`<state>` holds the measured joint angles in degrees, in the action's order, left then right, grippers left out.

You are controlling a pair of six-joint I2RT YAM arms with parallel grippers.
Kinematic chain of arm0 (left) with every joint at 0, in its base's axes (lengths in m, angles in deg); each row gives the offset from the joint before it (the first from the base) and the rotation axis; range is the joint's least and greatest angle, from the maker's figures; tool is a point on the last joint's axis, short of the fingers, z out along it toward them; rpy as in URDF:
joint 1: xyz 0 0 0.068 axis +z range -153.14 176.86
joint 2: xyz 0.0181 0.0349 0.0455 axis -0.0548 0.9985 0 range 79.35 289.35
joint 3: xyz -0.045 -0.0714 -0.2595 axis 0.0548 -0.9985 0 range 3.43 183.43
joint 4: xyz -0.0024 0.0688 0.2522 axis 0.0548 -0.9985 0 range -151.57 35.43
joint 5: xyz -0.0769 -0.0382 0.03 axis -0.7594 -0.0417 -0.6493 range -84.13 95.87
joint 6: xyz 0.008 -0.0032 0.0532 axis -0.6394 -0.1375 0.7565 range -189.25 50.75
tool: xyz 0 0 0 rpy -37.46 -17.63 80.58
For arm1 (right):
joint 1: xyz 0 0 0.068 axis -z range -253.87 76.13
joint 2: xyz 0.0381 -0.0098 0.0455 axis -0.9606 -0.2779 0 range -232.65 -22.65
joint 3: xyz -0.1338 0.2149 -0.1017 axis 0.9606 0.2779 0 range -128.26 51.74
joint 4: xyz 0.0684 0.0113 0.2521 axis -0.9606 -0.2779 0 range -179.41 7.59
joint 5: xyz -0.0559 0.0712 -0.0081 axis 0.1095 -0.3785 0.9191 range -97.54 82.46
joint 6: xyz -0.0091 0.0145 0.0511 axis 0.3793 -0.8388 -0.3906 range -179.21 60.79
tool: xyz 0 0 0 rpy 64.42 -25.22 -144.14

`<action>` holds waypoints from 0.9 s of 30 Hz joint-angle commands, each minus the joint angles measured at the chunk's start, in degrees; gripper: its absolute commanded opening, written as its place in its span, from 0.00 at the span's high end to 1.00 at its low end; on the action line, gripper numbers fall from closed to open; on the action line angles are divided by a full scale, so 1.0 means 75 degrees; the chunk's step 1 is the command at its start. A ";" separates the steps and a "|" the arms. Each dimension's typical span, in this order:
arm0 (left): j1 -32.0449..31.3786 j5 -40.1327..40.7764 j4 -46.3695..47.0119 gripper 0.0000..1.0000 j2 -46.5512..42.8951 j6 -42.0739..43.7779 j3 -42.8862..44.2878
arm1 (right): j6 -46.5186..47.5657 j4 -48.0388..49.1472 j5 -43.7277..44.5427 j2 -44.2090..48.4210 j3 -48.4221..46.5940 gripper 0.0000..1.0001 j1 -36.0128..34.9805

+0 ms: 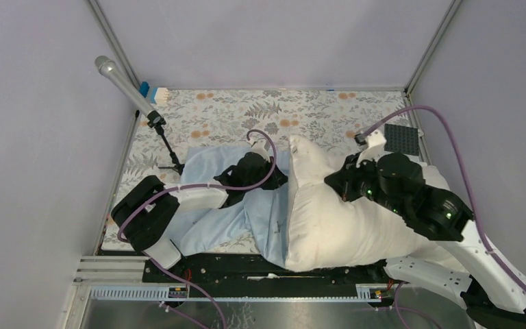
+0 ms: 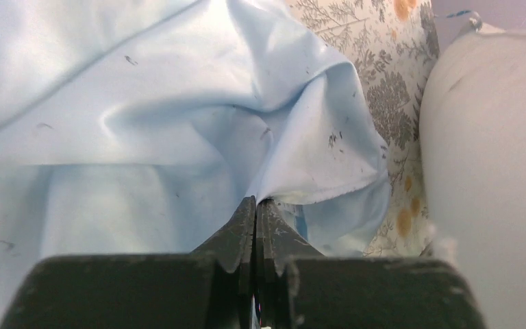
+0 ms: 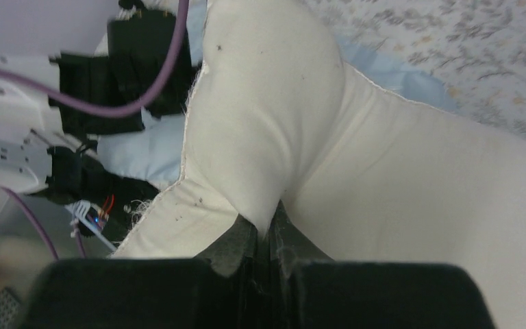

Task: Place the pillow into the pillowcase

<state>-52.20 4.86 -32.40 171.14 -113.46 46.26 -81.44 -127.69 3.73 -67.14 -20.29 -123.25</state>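
Your left gripper (image 2: 255, 202) is pinched onto a fold at the hem of the pillowcase (image 2: 144, 123), which lies left of centre by the near edge of the tabletop (image 1: 246, 113). Your right gripper (image 3: 268, 223) nips a ridge of the pillow (image 3: 383, 157), which sprawls toward the near right corner. Lift the hem so a mouth opens, then feed the pillow's nearest corner leftward into it.

Overhead plus wrist close-ups, pillow (image 1: 342, 226) shared

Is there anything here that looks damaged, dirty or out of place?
Two small things. The pillowcase carries many dark specks, like lint, mostly near its folded edge. The pillow has a frayed seam with loose threads, seen in the right wrist view, and a few dark spots. Nothing looks spilled.
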 commanded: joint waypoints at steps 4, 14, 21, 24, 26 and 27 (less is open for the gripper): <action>0.0865 -0.1119 -0.1106 1.00 -0.0300 -0.0350 0.0909 | 0.0186 -0.0341 -0.1899 -0.0202 0.1327 1.00 -0.0001; 0.1162 -0.1008 -0.1416 1.00 -0.1001 -0.0385 0.0994 | 0.0057 0.0062 -0.2812 -0.0761 0.2831 1.00 0.0005; 0.1155 -0.0276 -0.2119 1.00 -0.1898 0.0024 0.1049 | -0.0292 -0.0654 -0.1137 -0.1943 0.2300 1.00 0.0002; 0.1142 -0.0283 -0.2409 1.00 -0.2248 0.0195 0.0959 | -0.0565 -0.0682 -0.0561 -0.2388 0.1941 1.00 -0.0001; 0.1115 -0.0329 -0.2552 1.00 -0.2497 0.0309 0.0851 | -0.0691 -0.0701 -0.0257 -0.2646 0.1610 1.00 -0.0001; 0.1089 -0.0350 -0.2604 1.00 -0.2624 0.0350 0.0747 | -0.0751 -0.0714 -0.0062 -0.2753 0.1418 1.00 0.0005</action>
<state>-43.80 0.53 -50.69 155.95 -113.57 51.72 -85.42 -123.10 -7.95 -85.39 -5.21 -123.45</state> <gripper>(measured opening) 0.013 0.062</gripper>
